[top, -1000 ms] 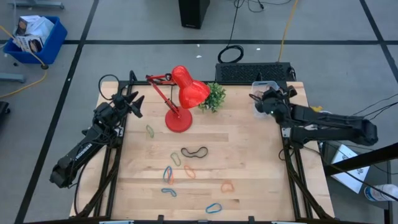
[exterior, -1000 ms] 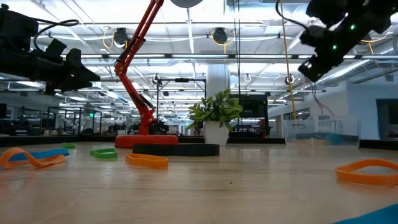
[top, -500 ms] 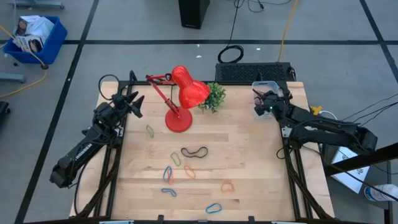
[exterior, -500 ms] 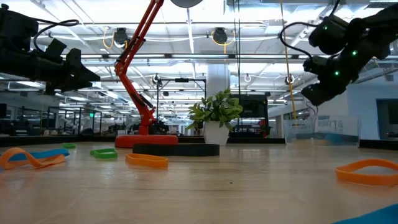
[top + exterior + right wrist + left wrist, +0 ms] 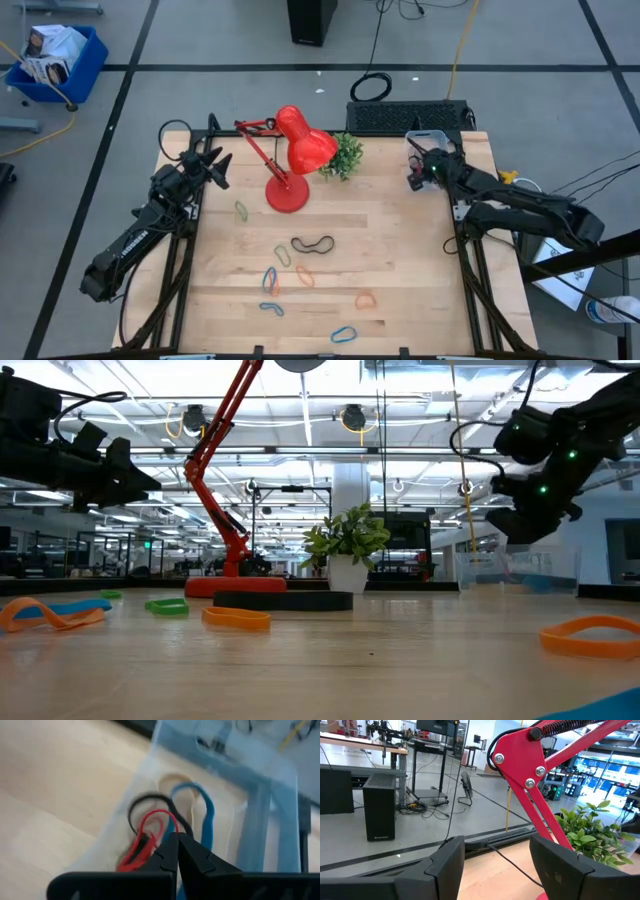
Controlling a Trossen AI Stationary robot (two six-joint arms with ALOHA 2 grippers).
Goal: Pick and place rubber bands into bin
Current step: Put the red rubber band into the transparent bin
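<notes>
The clear bin (image 5: 430, 140) stands at the table's far right corner and also shows in the low view (image 5: 515, 568). My right gripper (image 5: 420, 168) hangs over its near end, shut, with a red rubber band (image 5: 150, 827) at its tips (image 5: 177, 842). Black (image 5: 150, 802), blue (image 5: 205, 820) and pale (image 5: 175, 782) bands lie in the bin. Several bands lie flat on the table: black (image 5: 313, 244), green (image 5: 241, 210), orange (image 5: 366, 299), blue (image 5: 344, 334). My left gripper (image 5: 495, 855) is open and empty at the far left (image 5: 205, 165). My right gripper pinches the red band between its two fingertips, at one end of the loop (image 5: 167, 834). The fingers slant down from the table's right side into the bin's mouth. The loop stands out ahead of the tips over the bin's floor; whether it rests there I cannot tell.
A red desk lamp (image 5: 290, 150) and a small potted plant (image 5: 345, 155) stand at the far middle of the table. Bare wood lies between the scattered bands and the bin.
My right gripper has come down from high above the table toward the bin, now hanging just over the bin. The bands on the table have kept still.
</notes>
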